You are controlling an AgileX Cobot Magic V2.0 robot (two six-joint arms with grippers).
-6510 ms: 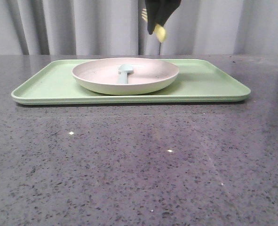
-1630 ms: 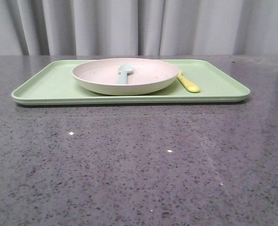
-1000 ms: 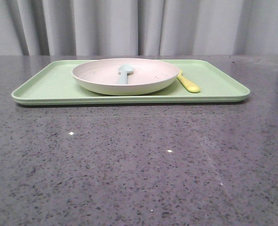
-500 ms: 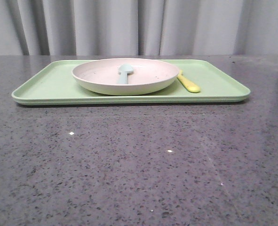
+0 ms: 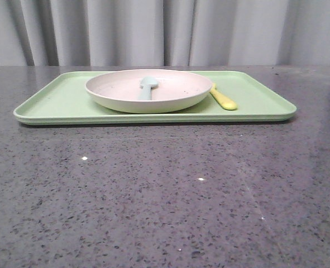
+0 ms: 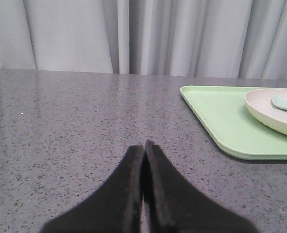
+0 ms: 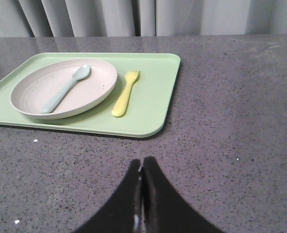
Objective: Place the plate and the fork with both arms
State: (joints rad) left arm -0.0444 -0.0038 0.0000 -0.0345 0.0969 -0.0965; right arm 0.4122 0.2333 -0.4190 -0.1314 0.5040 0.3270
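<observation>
The off-white plate [image 5: 149,89] sits on the light-green tray [image 5: 58,100] at the back of the table. It also shows in the right wrist view [image 7: 31,94] and the left wrist view [image 6: 267,109]. The yellow fork [image 5: 224,99] lies flat on the tray just right of the plate, touching nothing else; it shows whole in the right wrist view [image 7: 125,93]. My left gripper [image 6: 143,145] is shut and empty, well to the left of the tray. My right gripper [image 7: 142,162] is shut and empty, well in front of the tray. Neither gripper shows in the front view.
A pale blue spoon [image 5: 148,85] lies inside the plate, also seen in the right wrist view [image 7: 65,88]. The table [image 5: 165,195] is dark speckled stone. Grey curtains [image 5: 165,30] hang behind it.
A gripper held the fork above the tray's right half at first. Since then the fork lies on the tray and the gripper has left the front view. Only my left gripper moved, slowly, in the last second.
</observation>
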